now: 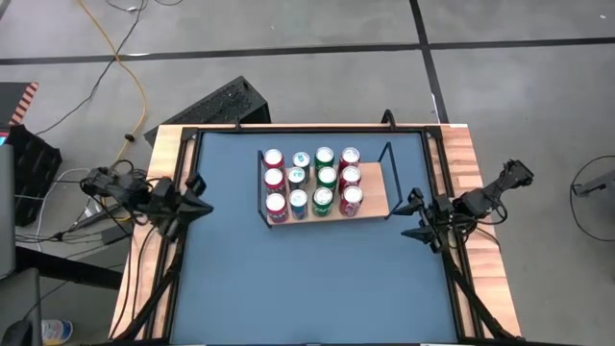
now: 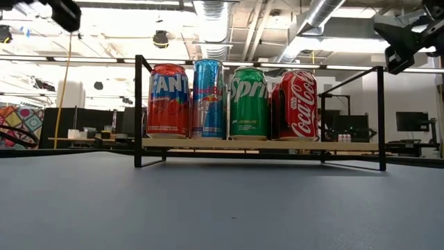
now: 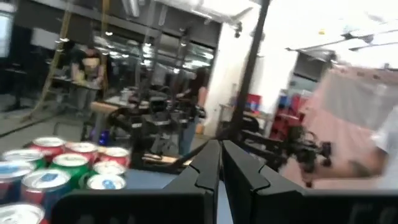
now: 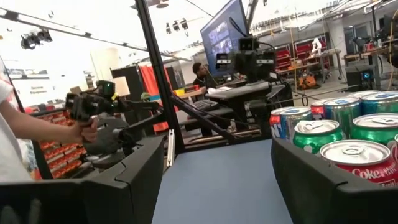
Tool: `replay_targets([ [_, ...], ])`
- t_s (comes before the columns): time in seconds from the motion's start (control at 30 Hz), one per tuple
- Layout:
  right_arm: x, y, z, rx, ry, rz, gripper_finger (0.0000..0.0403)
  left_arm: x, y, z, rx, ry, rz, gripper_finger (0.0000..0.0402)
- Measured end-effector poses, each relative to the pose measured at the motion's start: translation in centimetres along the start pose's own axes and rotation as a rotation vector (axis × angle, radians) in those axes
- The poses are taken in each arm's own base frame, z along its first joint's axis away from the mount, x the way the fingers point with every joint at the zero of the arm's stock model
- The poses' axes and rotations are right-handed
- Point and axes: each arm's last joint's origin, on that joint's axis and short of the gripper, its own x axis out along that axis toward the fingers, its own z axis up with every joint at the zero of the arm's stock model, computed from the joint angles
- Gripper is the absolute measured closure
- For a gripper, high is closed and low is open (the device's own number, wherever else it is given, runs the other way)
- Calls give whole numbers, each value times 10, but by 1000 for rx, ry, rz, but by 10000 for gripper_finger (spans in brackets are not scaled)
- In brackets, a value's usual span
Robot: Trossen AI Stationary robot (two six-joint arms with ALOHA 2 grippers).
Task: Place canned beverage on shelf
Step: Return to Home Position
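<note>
From above, the shelf stands at the far middle of the surface. Its cans are lined in like-coloured columns, likely for neat stocking, with the left jaws well off to one side and the right jaws near its other end. The low view shows four cans fronting the shelf, untouched by either arm. In the wrist views the left jaws are clenched on nothing and the right jaws are released, with the cans close by.

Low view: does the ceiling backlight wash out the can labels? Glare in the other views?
Low view: ceiling lights glare behind the shelf, yet labels on the front cans read clearly; faint shadow under it on the table. High view: even light, slight shine on can tops. Left wrist view: ceiling strips blown white. Right wrist view: mild sheen on lids.
</note>
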Motion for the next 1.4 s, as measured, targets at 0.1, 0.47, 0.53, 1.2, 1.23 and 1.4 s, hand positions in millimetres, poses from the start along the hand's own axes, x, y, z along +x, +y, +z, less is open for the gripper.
replay_targets([
  [0.1, 0, 0, 0, -8, 2, 0, 121, 4, 4, -24, -56, 4, 34, 393],
  [0.47, 0, -3, -6, -57, 54, -57, 121, 3, 10, -69, -113, 34, 62, 393],
  [0.53, 0, -4, -9, -72, 84, -80, 121, 3, 9, -71, -94, 42, 41, 393],
  [1.2, -1, -7, -15, -277, 147, -145, 121, 1, 8, -85, -82, 187, -61, 393],
  [1.23, -1, -7, -15, -279, 147, -145, 121, 1, 9, -87, -99, 205, -54, 393],
  [1.4, -1, -7, -15, -279, 148, -144, 121, -2, 12, -99, -124, 330, -14, 393],
])
